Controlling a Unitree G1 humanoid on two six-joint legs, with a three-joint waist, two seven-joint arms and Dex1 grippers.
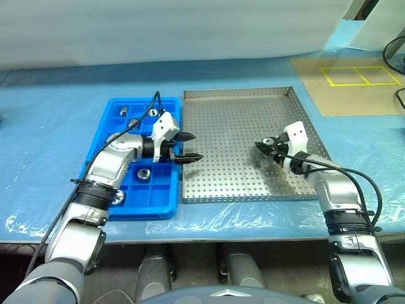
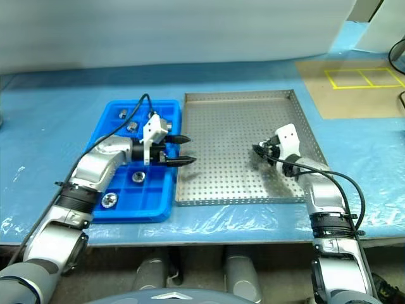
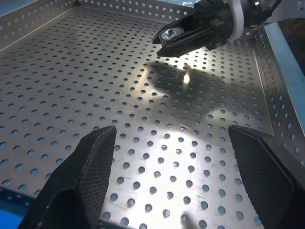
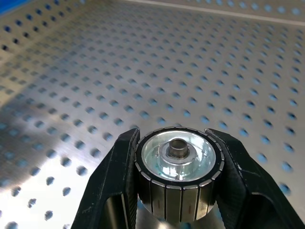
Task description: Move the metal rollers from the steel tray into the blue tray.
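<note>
The steel tray (image 1: 240,120) lies at the middle right of the table, its perforated floor bare where it shows. Above its right part my right gripper (image 1: 261,146) is shut on one metal roller (image 4: 178,174), a shiny ribbed cylinder with a centre hole, held clear of the floor. The left wrist view shows that same roller (image 3: 169,34) between the right gripper's black fingers. To the left lies the blue tray (image 1: 147,211), with several rollers (image 1: 144,173) in its compartments. My left gripper (image 1: 195,146) hangs open and empty over the seam between the two trays, pointing toward the right gripper.
A blue sheet (image 1: 50,133) covers the table. A brown board (image 1: 354,88) with yellow taped squares lies at the back right, and black cables (image 1: 397,50) run along the right edge. The table's front edge (image 1: 209,235) runs just below both trays.
</note>
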